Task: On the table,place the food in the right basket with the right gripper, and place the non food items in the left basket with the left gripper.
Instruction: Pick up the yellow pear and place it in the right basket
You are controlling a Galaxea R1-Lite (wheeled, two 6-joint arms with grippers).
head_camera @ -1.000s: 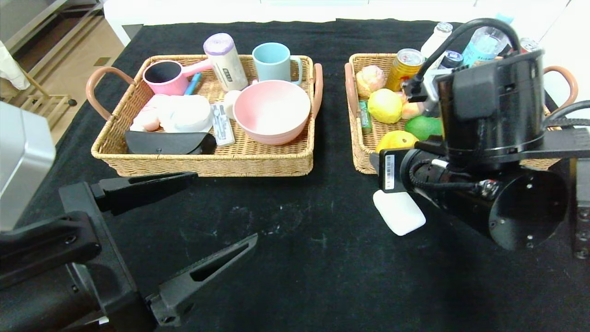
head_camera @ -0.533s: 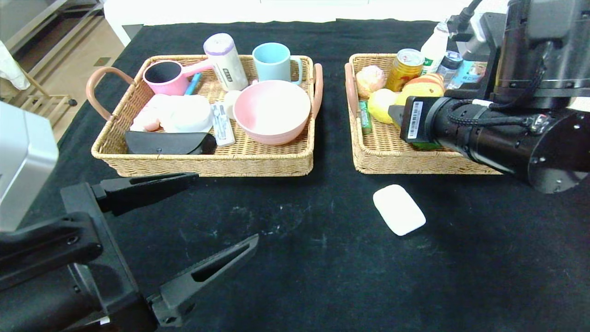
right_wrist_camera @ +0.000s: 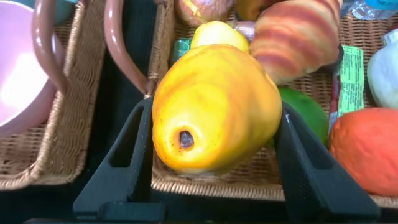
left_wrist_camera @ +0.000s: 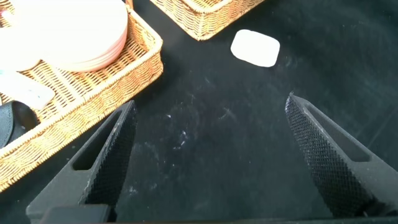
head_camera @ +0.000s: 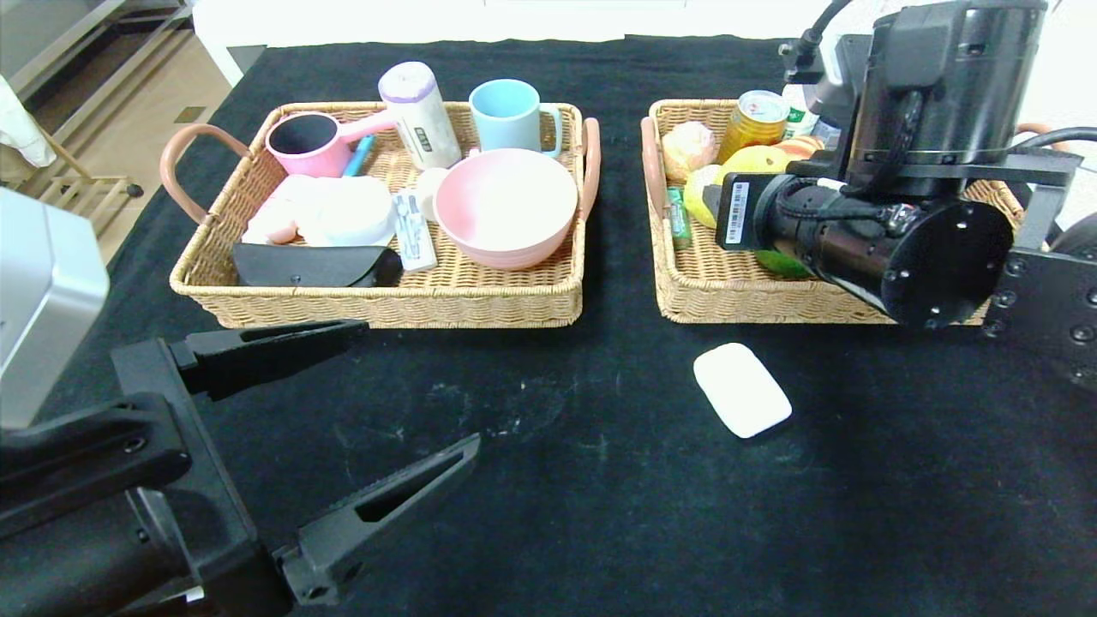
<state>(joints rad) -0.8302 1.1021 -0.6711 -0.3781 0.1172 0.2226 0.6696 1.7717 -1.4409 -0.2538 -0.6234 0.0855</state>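
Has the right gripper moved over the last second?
Yes. The right gripper, shut on the yellow fruit, went from beside the white bar to over the right basket.

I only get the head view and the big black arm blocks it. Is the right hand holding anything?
Observer: Yes. The right wrist view shows the right hand shut on the yellow pear-shaped fruit.
Operator: What's in the basket under that arm?
Observer: An orange lies in the right basket, next to the green fruit.
Operator: Anything else?
Observer: The croissant lies just beyond the held fruit.
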